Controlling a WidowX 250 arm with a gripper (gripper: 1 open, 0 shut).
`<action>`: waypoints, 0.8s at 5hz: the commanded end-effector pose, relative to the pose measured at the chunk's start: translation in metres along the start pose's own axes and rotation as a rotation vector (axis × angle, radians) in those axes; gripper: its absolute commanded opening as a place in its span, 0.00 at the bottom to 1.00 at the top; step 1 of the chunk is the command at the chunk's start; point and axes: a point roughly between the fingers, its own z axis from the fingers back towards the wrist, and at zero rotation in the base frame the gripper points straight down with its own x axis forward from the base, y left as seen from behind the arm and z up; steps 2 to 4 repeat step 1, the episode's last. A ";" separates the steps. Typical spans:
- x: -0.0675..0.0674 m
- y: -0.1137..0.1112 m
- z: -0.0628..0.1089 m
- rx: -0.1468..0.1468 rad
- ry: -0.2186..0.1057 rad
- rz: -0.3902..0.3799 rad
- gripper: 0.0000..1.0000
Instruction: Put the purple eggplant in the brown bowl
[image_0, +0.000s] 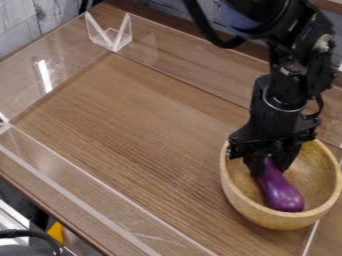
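While straddling the stem end, gripper (271, 156) points down into bowl (243, 201), fingers seemingly apart around eggplant (279, 187) slanting toward near rim.

Wood-grain table top (147, 120), medium brown, grain running diagonally from upper left to lower right, stretching left of and behind the end effector. Clear plastic wall panels (80, 205) fence the surface along its near-left edge and far edge, catching pale glare. A small clear V-shaped bracket (110, 32) stands at the far corner, well up and left of the end effector. Dark floor or gap (20, 235) shows at lower left, details unclear. Light even, soft, no hard shadows.
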 end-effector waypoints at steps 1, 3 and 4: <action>-0.002 -0.004 0.004 -0.009 -0.008 -0.014 0.00; -0.002 -0.004 0.004 -0.009 -0.008 -0.014 0.00; -0.002 -0.004 0.004 -0.009 -0.008 -0.014 0.00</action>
